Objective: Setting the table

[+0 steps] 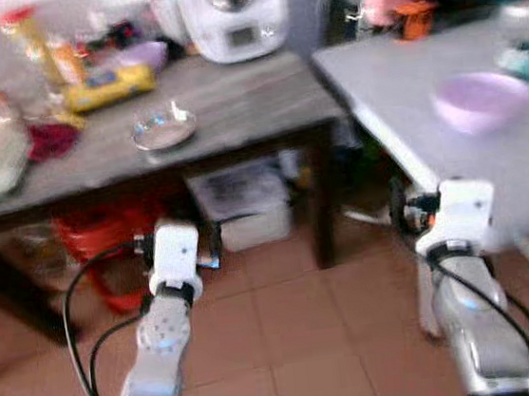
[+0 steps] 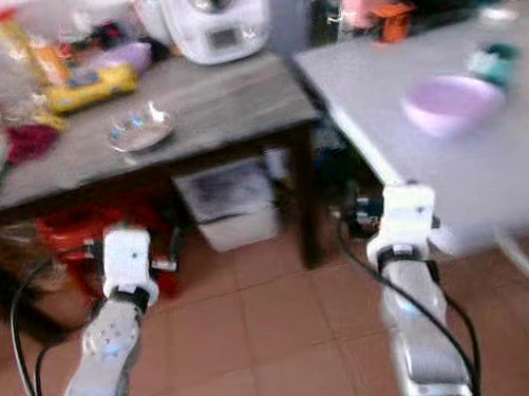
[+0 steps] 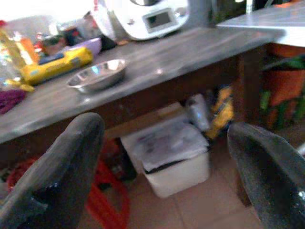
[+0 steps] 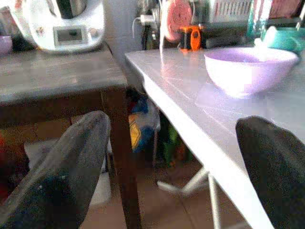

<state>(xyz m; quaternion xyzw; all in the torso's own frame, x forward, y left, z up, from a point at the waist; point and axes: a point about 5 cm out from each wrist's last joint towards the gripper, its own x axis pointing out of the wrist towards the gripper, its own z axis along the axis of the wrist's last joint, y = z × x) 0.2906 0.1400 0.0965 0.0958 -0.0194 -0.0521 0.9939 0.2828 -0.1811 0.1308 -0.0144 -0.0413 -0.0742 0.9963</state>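
Two tables stand over a terracotta tile floor (image 1: 291,348): a dark wooden table (image 1: 234,96) on the left, cluttered at its far end, and a white table (image 1: 404,77) on the right. A white kitchen machine (image 1: 229,11) sits far on the wooden one, nearer it a metal dish (image 1: 164,128); a lilac bowl (image 1: 478,100) rests on the white table. Left gripper (image 3: 162,162) and right gripper (image 4: 176,167) hang low before the tables, fingers spread wide, holding nothing.
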